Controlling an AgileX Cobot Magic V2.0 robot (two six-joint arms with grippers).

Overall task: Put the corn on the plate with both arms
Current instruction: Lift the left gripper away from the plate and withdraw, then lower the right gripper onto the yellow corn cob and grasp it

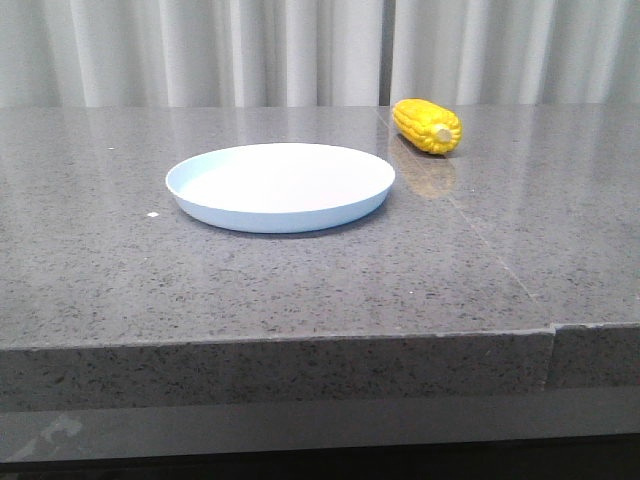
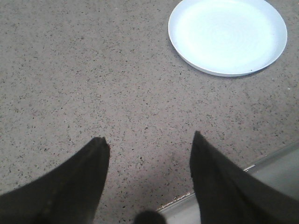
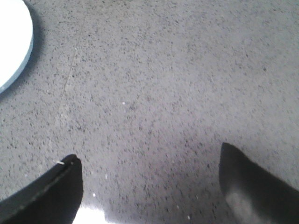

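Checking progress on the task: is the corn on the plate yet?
No, the corn lies on the table behind and right of the empty plate.

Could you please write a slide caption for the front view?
An empty plate sits on the grey table, with the corn lying behind it to the right.

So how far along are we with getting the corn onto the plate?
Nothing looks done yet. The bright yellow corn cob lies on the grey speckled stone table, behind and right of the round pale blue-white plate, which is empty. The left gripper and right gripper are both open, holding nothing. Reaching, grasping and placing all remain.
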